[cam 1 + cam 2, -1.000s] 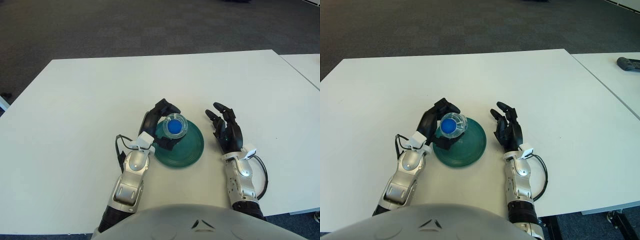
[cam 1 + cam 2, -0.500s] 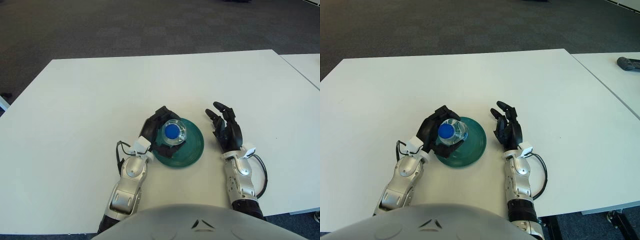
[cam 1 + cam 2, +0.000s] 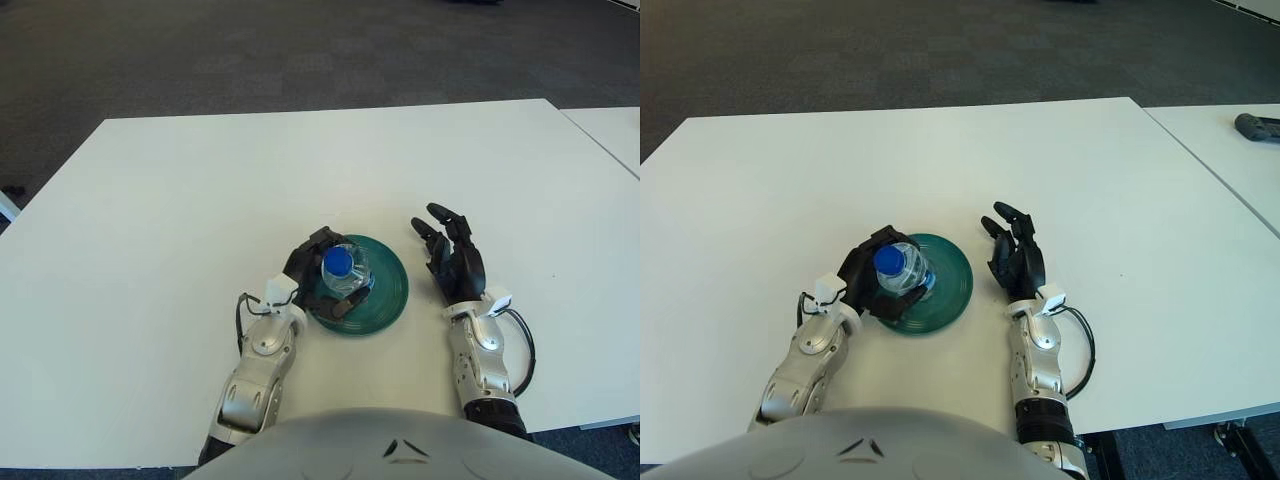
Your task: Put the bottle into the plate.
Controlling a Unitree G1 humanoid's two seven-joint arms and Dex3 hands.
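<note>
Left hand (image 3: 318, 274) is wrapped around the clear bottle (image 3: 343, 272) with blue cap — fingers curled on its body, holding it roughly upright over the left part of the green plate (image 3: 385, 290). Can't tell if the bottle base touches the plate. Right hand (image 3: 455, 260) shows just right of the plate — fingers spread, holding nothing. Both on the white table (image 3: 180, 200).

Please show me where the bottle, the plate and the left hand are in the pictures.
bottle (image 3: 337, 262): left eye view, on its blue cap.
plate (image 3: 388, 290): left eye view, on the bare green right part of it.
left hand (image 3: 318, 272): left eye view, on the black fingers closed around the bottle.
</note>
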